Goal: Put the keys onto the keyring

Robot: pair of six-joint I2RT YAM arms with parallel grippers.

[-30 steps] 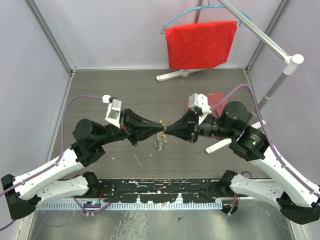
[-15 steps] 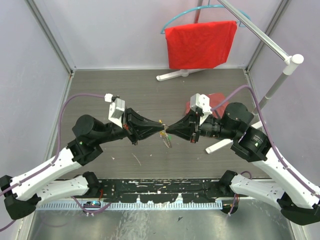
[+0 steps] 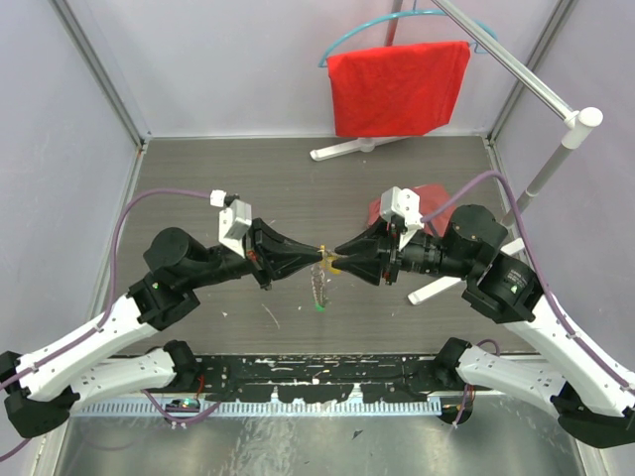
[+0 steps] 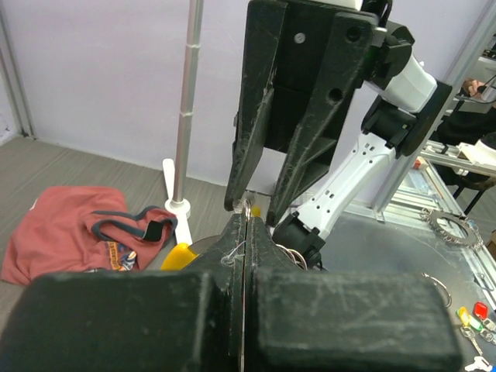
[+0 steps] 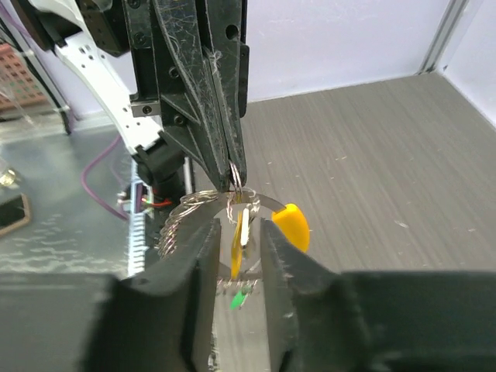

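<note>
Step in hand: threading keys onto the ring, done mid-air with both claws tip to tip above the grey wood-grain table (image 3: 218,178). The left claw (image 3: 320,254) is fully closed, pinching the thin grey metal keyring loop (image 5: 198,200) at its fingertips. The rest of the loop sags below and to the side of that pinch, and the yellow curved section (image 5: 291,225) sticks out just beside the right claw's tip. The right claw (image 5: 239,229) faces the left claw head on, jaws only slightly parted. The small gold-orange flat key (image 5: 239,246) hangs in the gap between them, with a sliver of daylight either side in the right wrist view, so it looks like nothing is clamped, though contact on one pad can't be ruled out. The tiny green-headed key (image 3: 318,307) dangles lower, beneath both claw tips. Both keys look hung off the loop, but whether the gold-orange one is fully past the wire's opening is too small to tell. Judgement: late in the task, at or near the hand-off of the gold-orange key. The next move calls for the right claw to back straight away from the left claw without snagging the wire. The left claw needs to keep its pinch so the loop doesn't drop, and then the key's seating wants a check.
</note>
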